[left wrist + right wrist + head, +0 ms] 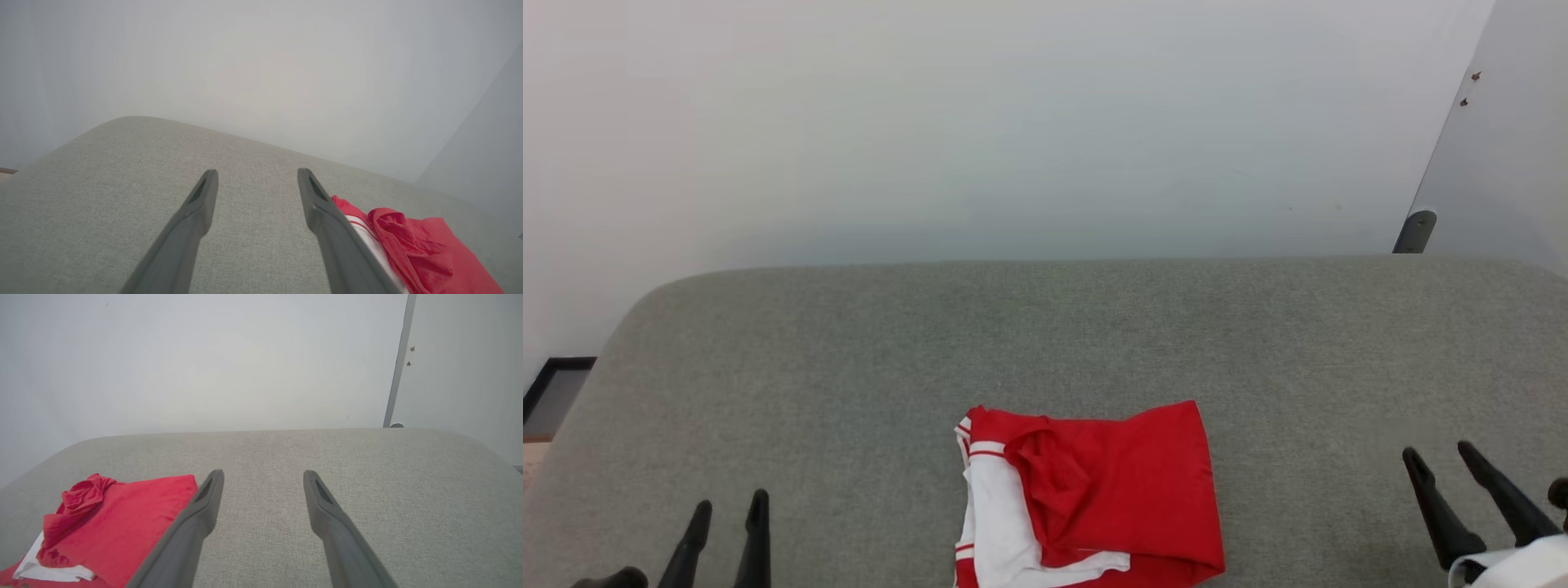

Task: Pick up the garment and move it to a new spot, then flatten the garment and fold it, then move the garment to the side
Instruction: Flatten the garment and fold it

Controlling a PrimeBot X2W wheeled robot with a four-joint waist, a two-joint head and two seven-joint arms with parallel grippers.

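Head view, count taken left to right: one left gripper point(730, 500) with two long dark fingers, one garment point(1111, 490), a bright red soft-fabric T-shirt with white sleeves and thin red-and-white stripe trim, and one right gripper point(1439, 451) with two long dark fingers. All are over a single grey woven-fabric cushioned surface point(849, 351) backed by a plain white wall point(1013, 122).

Concealment:
- At far left, a dark-framed object point(556, 390) is cut by the frame edge and cannot be identified.
- The bottom edge cuts off both gripper bases and the garment's near edge.
- In the left wrist view, that gripper's point(257, 174) right-hand finger covers part of the white sleeve point(369, 241).
- In the right wrist view, that gripper's point(263, 475) left-hand finger crosses the garment's point(122, 526) red edge.
- At far right, a pale grey door panel point(1503, 155) is partly out of frame.

Position: the garment lies folded and partly bunched at centre, near the front edge of the surface, between the two grippers and well apart from each. Both grippers are released, with fingers spread and nothing between them.
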